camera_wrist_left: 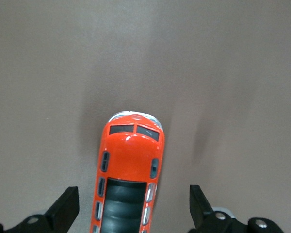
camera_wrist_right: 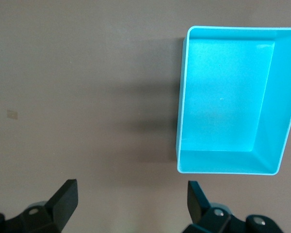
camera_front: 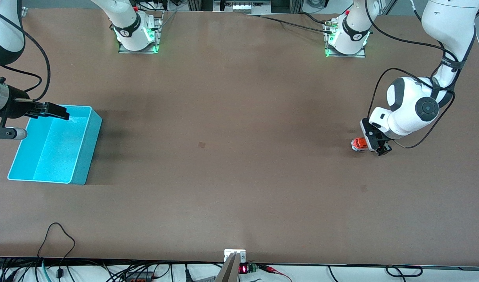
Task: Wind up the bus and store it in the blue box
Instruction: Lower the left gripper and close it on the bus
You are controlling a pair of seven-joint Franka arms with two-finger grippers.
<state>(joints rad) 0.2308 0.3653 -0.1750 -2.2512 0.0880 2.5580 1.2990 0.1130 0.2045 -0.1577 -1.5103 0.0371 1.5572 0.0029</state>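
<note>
The left end effector (camera_front: 374, 147) is down at the bus (camera_front: 358, 144), its fingers (camera_wrist_left: 65, 208) spread wide to either side of the toy with clear gaps on both flanks and nothing gripped. The bus sits on the bare brown worktop (camera_front: 239, 164) at the left arm's end, well apart from the blue box (camera_front: 84, 156), and slightly nearer the front camera than the box's middle.

The risk here appears to lie in the closing: in the left wrist view the bus (camera_wrist_left: 128, 174) lies a little off-centre and slightly skewed between the fingers, so one pad would likely touch first and could nudge or swivel the toy on its wheels instead of clamping it. A pinch landing on the rounded orange roof rather than the flat sides might let it squirt forward. Winding calls for pressing and dragging the toy backward; too light a hold could let it slip, and a wound bus released on the worktop may run off.

The blue box stands open and upright at the right arm's end, and the right wrist view shows its floor (camera_wrist_right: 223, 97) bare, with nothing inside. Over the box edge farther from the camera hangs the right end effector (camera_front: 53, 111), waiting, fingers (camera_wrist_right: 63, 199) wide apart and carrying nothing.
</note>
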